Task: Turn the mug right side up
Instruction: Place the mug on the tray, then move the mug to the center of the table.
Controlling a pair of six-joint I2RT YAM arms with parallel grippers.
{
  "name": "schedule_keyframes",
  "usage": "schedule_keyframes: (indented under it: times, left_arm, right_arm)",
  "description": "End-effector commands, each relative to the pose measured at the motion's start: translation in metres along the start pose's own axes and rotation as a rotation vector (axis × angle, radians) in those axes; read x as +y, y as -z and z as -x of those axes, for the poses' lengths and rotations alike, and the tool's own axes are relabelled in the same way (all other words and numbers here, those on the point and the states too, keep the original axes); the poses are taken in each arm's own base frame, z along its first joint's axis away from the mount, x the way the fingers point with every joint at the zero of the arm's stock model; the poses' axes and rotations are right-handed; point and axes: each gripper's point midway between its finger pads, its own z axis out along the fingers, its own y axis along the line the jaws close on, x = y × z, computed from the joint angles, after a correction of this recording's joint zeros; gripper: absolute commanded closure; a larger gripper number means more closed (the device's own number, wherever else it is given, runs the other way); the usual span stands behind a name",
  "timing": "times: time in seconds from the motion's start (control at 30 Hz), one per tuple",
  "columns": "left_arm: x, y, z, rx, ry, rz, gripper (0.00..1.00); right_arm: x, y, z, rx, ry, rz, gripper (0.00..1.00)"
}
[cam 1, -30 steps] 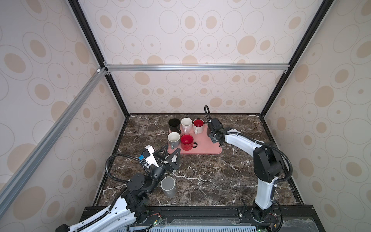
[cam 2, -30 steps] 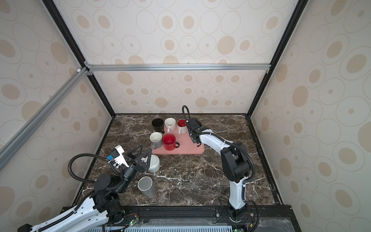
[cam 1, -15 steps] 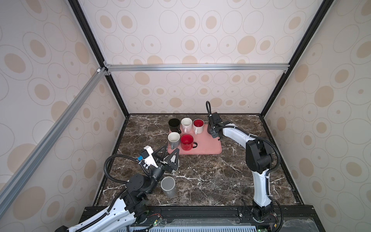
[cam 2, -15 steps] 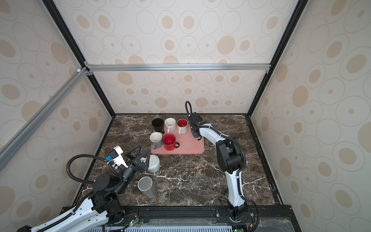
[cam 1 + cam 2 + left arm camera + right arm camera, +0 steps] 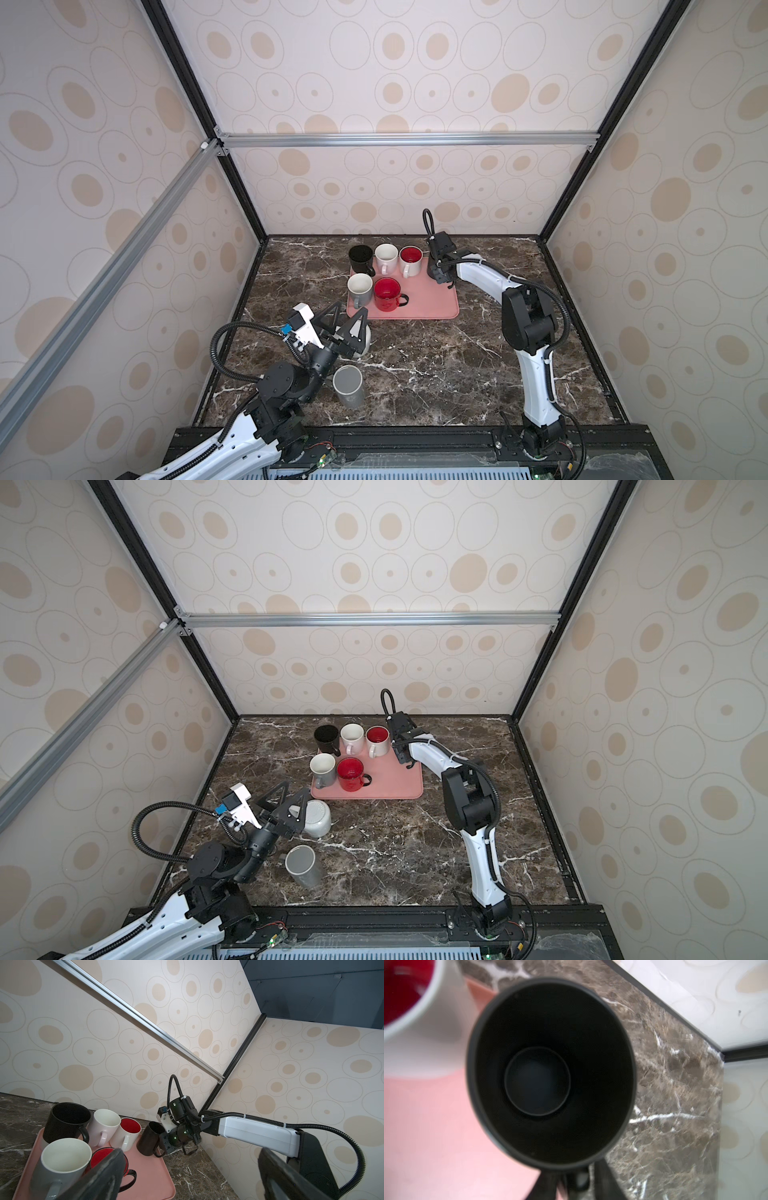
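Black mug [image 5: 148, 1138] upright on pink tray's [image 5: 149, 1169] one-o'clock corner, right gripper [image 5: 163, 1150] at its handle, grip unclear, left gripper [image 5: 296, 793] spread wide by white mug [image 5: 319, 817] at seven o'clock.

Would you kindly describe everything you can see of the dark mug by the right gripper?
The dark mug is black-brown, cylindrical, ceramic-looking, empty, with a loop handle. It stands upright, mouth up, on the far right corner of the pink tray, apart from the red-lined white mug. The right gripper is at its handle; whether it grips is unclear.
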Motion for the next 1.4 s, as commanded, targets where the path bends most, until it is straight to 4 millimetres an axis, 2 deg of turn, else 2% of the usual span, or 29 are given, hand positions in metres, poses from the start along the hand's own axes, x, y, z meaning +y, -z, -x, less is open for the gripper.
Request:
schedule_keyframes:
  times: [0.0, 0.13, 0.37, 0.57, 0.77, 0.97, 1.17, 1.27, 1.37]
  left_arm:
    - [0.006, 0.003, 0.002, -0.014, -0.014, 0.026, 0.01]
    - [0.008, 0.004, 0.003, -0.018, -0.009, 0.031, 0.01]
    - [0.008, 0.003, 0.002, -0.01, -0.014, 0.039, 0.01]
    - [0.009, 0.0, -0.001, 0.004, -0.019, 0.048, 0.01]
    - [0.008, -0.004, -0.004, 0.029, -0.032, 0.057, 0.01]
    - [0.009, -0.005, -0.008, 0.06, -0.047, 0.073, 0.01]
    - [0.017, -0.009, -0.024, 0.134, -0.069, 0.118, 0.01]
    - [0.021, -0.011, -0.034, 0.178, -0.077, 0.141, 0.01]
    - [0.031, -0.009, -0.047, 0.228, -0.09, 0.181, 0.01]
  right_arm:
    - [-0.01, 0.011, 0.017, -0.047, -0.047, -0.018, 0.49]
    - [-0.016, 0.026, 0.024, -0.084, -0.08, -0.007, 0.36]
    - [-0.024, 0.072, 0.032, -0.184, -0.181, 0.076, 0.27]
    - [-0.007, 0.112, 0.02, -0.235, -0.267, 0.222, 0.25]
    - [0.011, 0.154, -0.001, -0.292, -0.325, 0.353, 0.25]
    - [0.041, 0.195, -0.03, -0.35, -0.313, 0.51, 0.24]
    - [0.078, 0.234, -0.061, -0.417, -0.234, 0.689, 0.22]
    - [0.099, 0.248, -0.081, -0.417, -0.19, 0.777, 0.21]
    - [0.129, 0.261, -0.099, -0.399, -0.14, 0.888, 0.19]
